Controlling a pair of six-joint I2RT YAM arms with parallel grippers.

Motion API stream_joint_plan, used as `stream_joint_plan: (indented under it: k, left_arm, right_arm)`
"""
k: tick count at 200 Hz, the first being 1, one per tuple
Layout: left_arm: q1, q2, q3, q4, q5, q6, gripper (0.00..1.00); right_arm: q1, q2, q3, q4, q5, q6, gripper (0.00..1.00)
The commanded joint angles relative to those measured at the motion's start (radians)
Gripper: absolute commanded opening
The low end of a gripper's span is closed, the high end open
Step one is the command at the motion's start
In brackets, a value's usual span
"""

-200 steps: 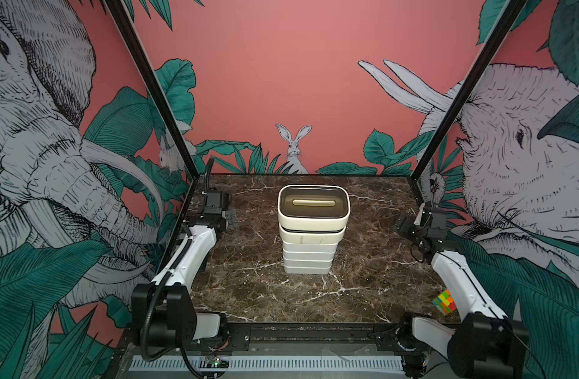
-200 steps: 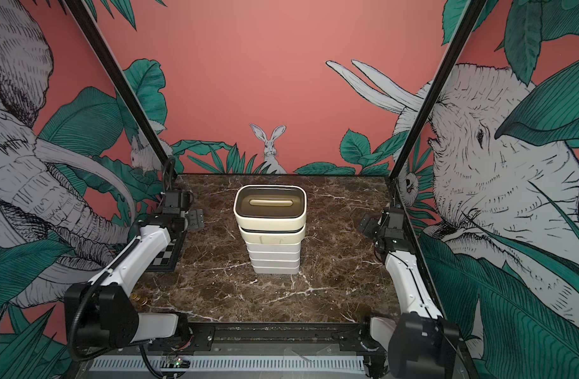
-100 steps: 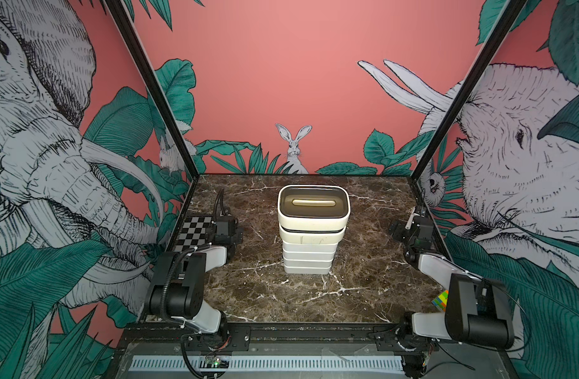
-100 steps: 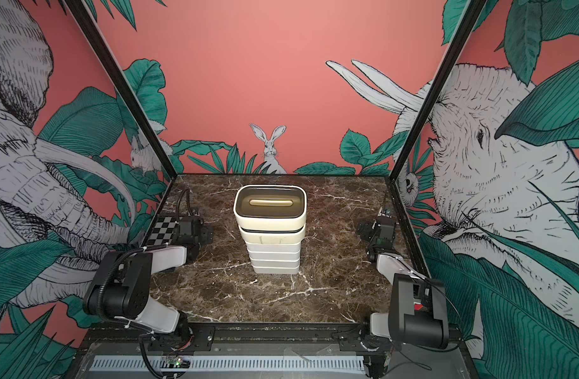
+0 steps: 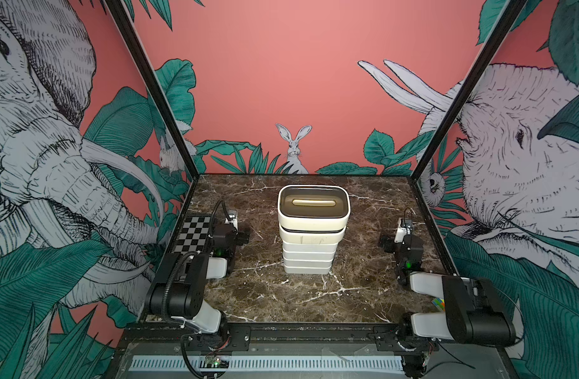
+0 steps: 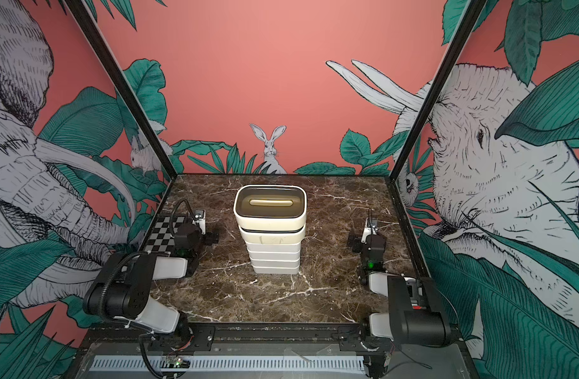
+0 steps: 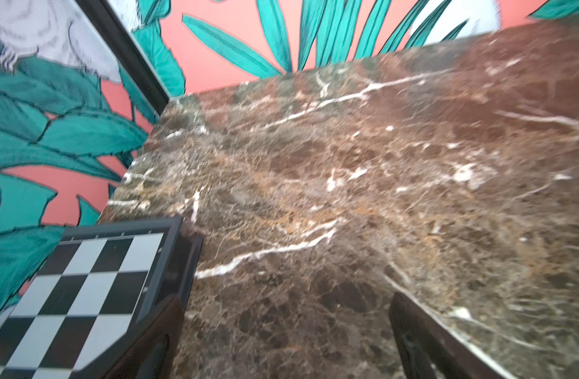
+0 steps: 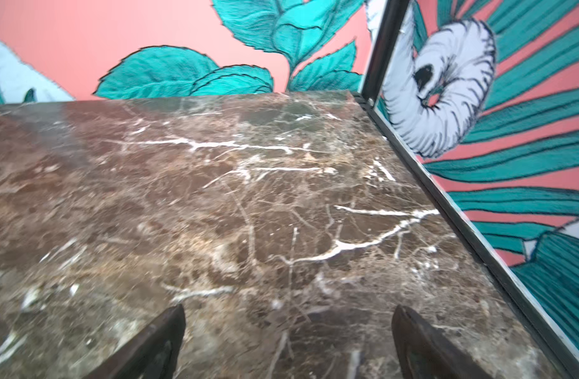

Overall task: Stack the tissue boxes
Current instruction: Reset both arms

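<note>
The tissue boxes (image 5: pixel 309 244) (image 6: pixel 272 247) stand as one upright stack of several white boxes in the middle of the marble table; the top box (image 5: pixel 314 205) has a dark lid with a tan oval slot. My left gripper (image 5: pixel 228 233) (image 6: pixel 196 233) (image 7: pixel 285 297) sits low at the table's left side, open and empty, well clear of the stack. My right gripper (image 5: pixel 402 242) (image 6: pixel 370 241) (image 8: pixel 289 308) sits low at the right side, also open with only bare marble between its fingers. Neither wrist view shows the boxes.
A flat black-and-white checkerboard (image 5: pixel 194 233) (image 7: pixel 74 288) lies at the left edge, beside my left gripper. A small multicoloured cube (image 5: pixel 438 303) shows by the right arm's base. Black frame posts and printed walls enclose the table (image 5: pixel 281 295).
Both grippers have come down and turned, staying at the table's sides. The stack has not moved.
</note>
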Motion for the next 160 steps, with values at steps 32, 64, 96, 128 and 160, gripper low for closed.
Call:
stream_joint_plan:
  k: [32,64,96,128,160]
  left_arm:
    - [0.004,0.014,-0.024,0.101,0.061,0.031,0.99]
    - [0.026,0.007,0.011,0.025,0.053,-0.001,0.99]
    - [0.026,0.007,0.016,0.013,0.039,-0.010,1.00]
    - [0.025,0.007,0.020,0.003,0.040,-0.010,0.99]
    - [0.032,0.001,0.018,0.001,0.046,-0.013,0.99]
  right_arm:
    - [0.062,0.151,-0.003,0.256,0.017,-0.111,0.98]
    - [0.071,0.159,0.152,-0.022,0.104,-0.078,0.98]
    - [0.041,0.161,0.156,-0.017,0.085,-0.053,0.98]
    - [0.041,0.159,0.158,-0.026,0.083,-0.053,0.98]
    - [0.041,0.154,0.158,-0.033,0.083,-0.051,0.98]
